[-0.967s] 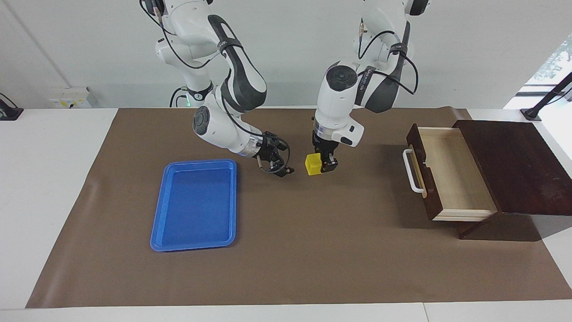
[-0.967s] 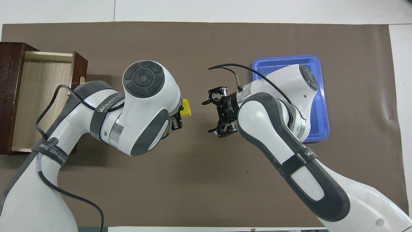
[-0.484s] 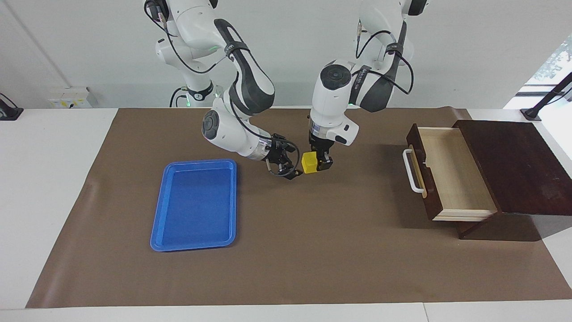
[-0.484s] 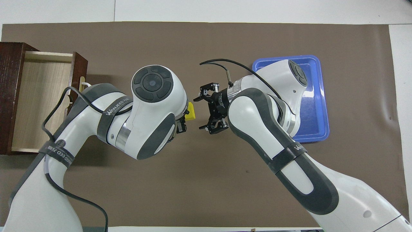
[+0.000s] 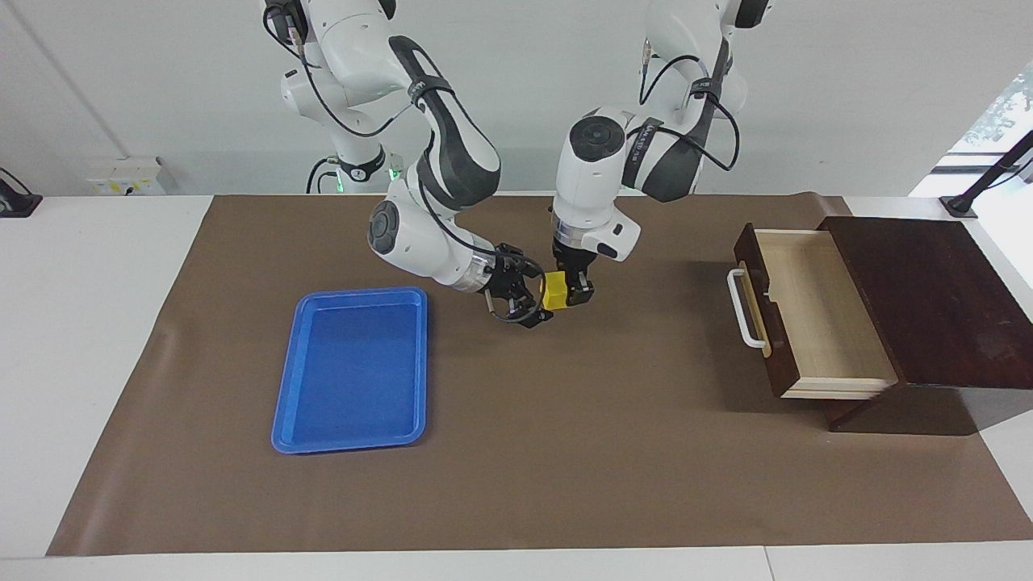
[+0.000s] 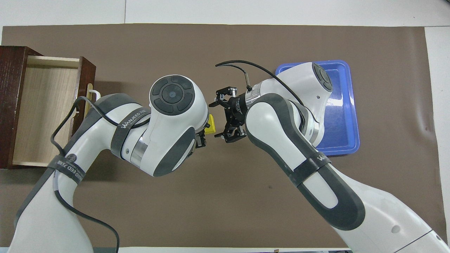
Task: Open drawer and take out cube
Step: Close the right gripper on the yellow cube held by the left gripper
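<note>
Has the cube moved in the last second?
Yes. Held by the left gripper, the cube has shifted toward the tray, away from the drawer, meeting the open right gripper.

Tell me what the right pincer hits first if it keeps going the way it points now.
Most likely the yellow cube, held shut in the left pincer above the mat. The right pincer is open, aimed sideways at it and almost there, though the exact gap is hard to judge.

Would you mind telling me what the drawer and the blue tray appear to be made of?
The drawer: probably wood, with visible grain on its pale matt interior and a dark stained front. The blue tray: likely moulded plastic, judging by its uniform colour, rounded rim and slight sheen.
</note>
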